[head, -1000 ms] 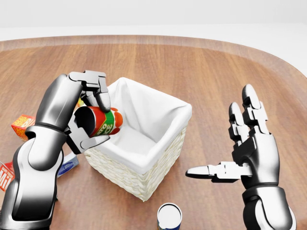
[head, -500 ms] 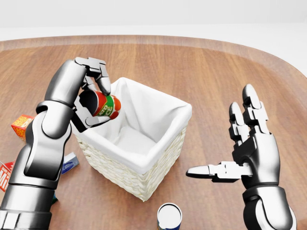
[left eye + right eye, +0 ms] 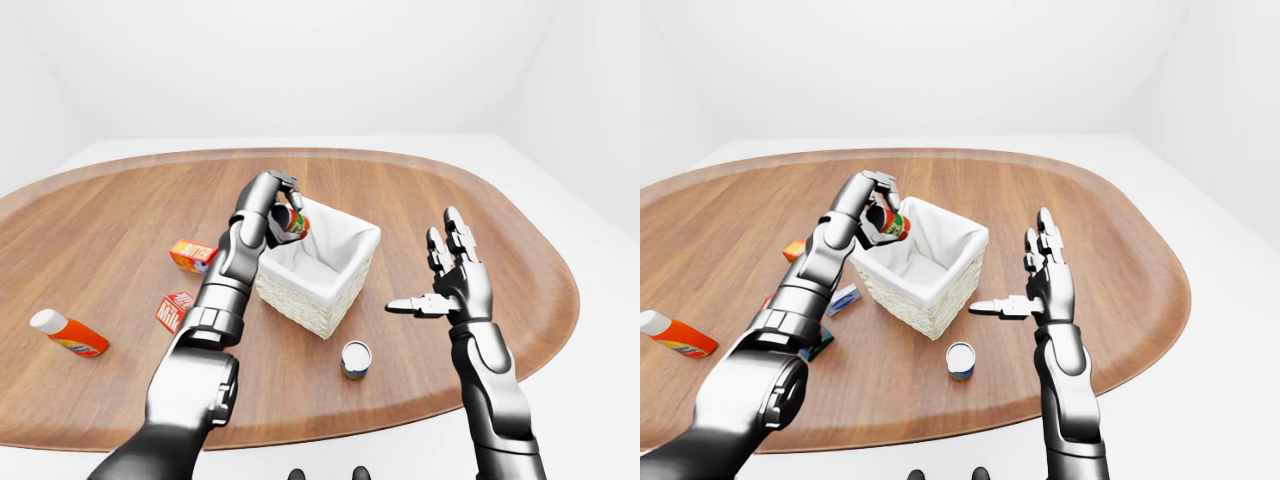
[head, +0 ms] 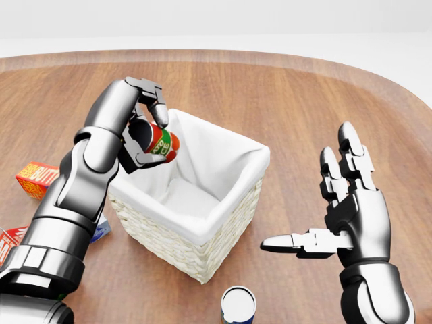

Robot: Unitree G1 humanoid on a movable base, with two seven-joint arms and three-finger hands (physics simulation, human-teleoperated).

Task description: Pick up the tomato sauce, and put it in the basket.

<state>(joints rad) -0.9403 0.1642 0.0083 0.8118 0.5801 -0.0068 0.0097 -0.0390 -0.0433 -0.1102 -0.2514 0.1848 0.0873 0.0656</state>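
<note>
While the left hand (image 4: 145,128) clamped its fingers round the tomato sauce (image 4: 160,144), the can hung over the basket (image 4: 223,202), just inside its upper-left rim in the head view. Long axis lay tilted, roughly sideways, red end toward the basket's middle. White lining sat directly below and to the right of the can, so release looked to need only a short move inward. Right hand (image 4: 344,216) stood well apart on the right, fingers spread, holding nothing; left was clearly nearer. Against 0.5 s and 1.0 s ago, the can sat higher and further over the rim; right hand near unchanged.
</note>
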